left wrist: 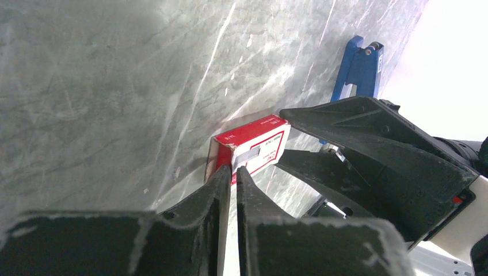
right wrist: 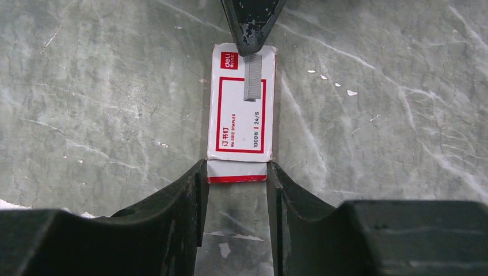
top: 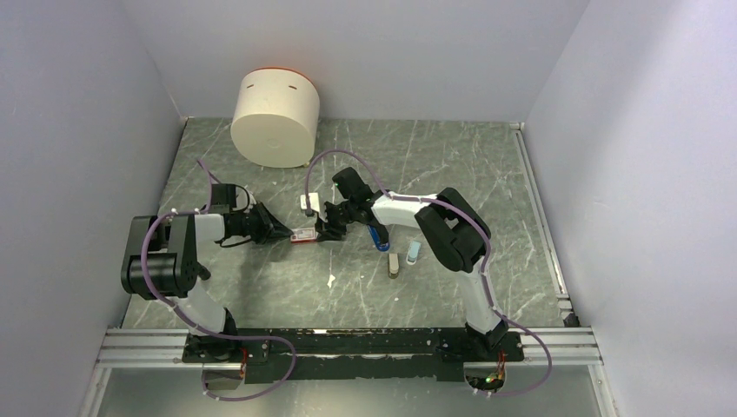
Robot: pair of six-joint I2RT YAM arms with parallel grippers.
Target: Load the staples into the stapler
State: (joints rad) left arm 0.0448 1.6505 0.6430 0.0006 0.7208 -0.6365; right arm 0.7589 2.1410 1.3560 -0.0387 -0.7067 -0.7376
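Over the staple box (right wrist: 240, 121), left gripper (left wrist: 232, 175) is at one end; right gripper (right wrist: 237, 172) clamps the box's opposite end; blue stapler (top: 380, 236) lies near the box.

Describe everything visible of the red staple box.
The staple box is a flat red cardboard packet with a white label, lying label-up on the marbled table. The right gripper clamps one end, where a white flap shows. A grey staple strip is pictured on the label near the other end, by the left gripper.

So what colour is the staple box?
The staple box is red with a white label; right wrist view.
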